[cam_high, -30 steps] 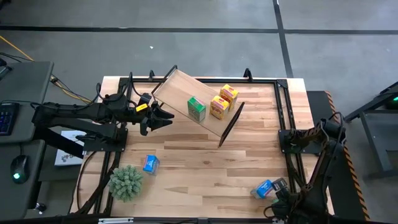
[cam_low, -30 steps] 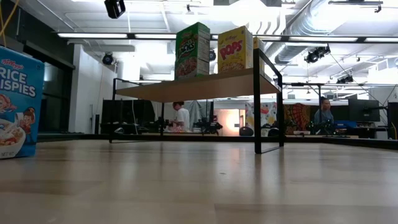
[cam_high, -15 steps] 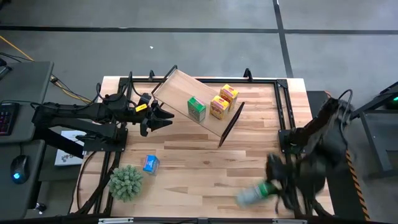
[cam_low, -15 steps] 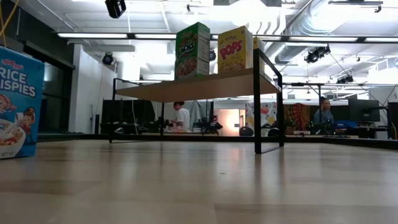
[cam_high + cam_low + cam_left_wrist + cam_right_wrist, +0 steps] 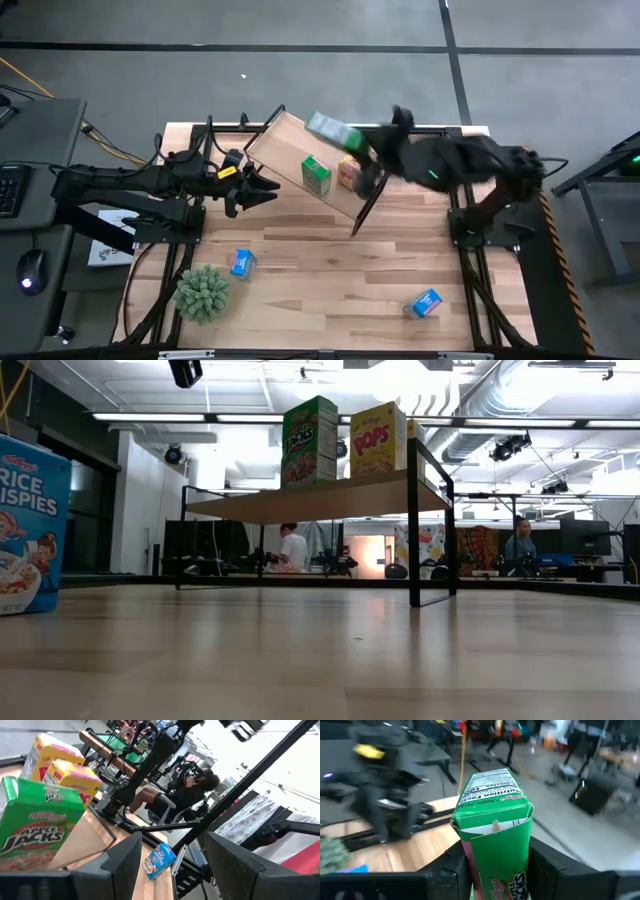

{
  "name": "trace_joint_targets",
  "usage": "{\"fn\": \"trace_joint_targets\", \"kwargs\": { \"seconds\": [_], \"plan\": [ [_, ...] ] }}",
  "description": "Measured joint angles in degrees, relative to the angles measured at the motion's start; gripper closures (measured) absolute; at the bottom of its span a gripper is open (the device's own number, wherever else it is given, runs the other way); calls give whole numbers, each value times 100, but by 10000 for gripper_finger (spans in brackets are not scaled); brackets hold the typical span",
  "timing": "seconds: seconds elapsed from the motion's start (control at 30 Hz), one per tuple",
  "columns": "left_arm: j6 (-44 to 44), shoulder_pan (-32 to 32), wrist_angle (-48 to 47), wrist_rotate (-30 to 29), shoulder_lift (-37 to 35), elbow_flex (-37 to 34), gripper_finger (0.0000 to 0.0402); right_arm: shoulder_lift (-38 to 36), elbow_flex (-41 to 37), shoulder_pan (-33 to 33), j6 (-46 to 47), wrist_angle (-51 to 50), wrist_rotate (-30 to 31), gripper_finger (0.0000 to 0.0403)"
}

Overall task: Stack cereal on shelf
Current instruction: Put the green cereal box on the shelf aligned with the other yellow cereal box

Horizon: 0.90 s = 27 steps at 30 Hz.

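Note:
The shelf [image 5: 285, 140] stands askew at the far middle of the table. A green cereal box [image 5: 316, 175] and two yellow ones [image 5: 378, 440] stand upright on it. My right gripper [image 5: 350, 140] reaches over the shelf from the right, shut on another green cereal box [image 5: 328, 127]. My left gripper [image 5: 255, 190] stays open and level at the shelf's left, touching nothing. Two blue cereal boxes lie on the table, one near left [image 5: 242, 263] and one near right [image 5: 427, 303]. My right gripper pinches the green box between its two fingers, one on each of two opposite sides [image 5: 472, 865]. The box's closed top flap [image 5: 492, 822] points back toward the wrist. The fingers come from the table's right, slanting slightly down. The box is lifted clear above the shelf's far edge.
A fuzzy green plant ball [image 5: 203, 292] sits at the near left corner. Black frame rails [image 5: 460, 180] run along the table's sides. Bare wood lies between the shelf and the near edge. People sit in the room beyond the table.
My right gripper has swung from the table's near right corner up and toward the far edge, turning as it went, and now holds the green box over the shelf. The blue box near that corner has stayed on the table.

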Motion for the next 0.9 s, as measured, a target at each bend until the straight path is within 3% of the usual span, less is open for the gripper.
{"fn": "trace_joint_targets", "kwargs": {
  "seconds": [0.23,0.5,0.63,0.9],
  "plan": [
    [246,0,284,-2,0,2,190,682,453,-1514,1253,-639,-1646,269],
    [430,0,289,-4,0,2,190,1267,439,-2210,2065,-1678,-2919,269],
    [537,8,290,-22,0,2,190,1419,437,-2335,2179,-1903,-3191,269],
    [563,9,292,-36,0,2,190,1468,437,-2423,2571,-1966,-3089,269]
  ]
}}
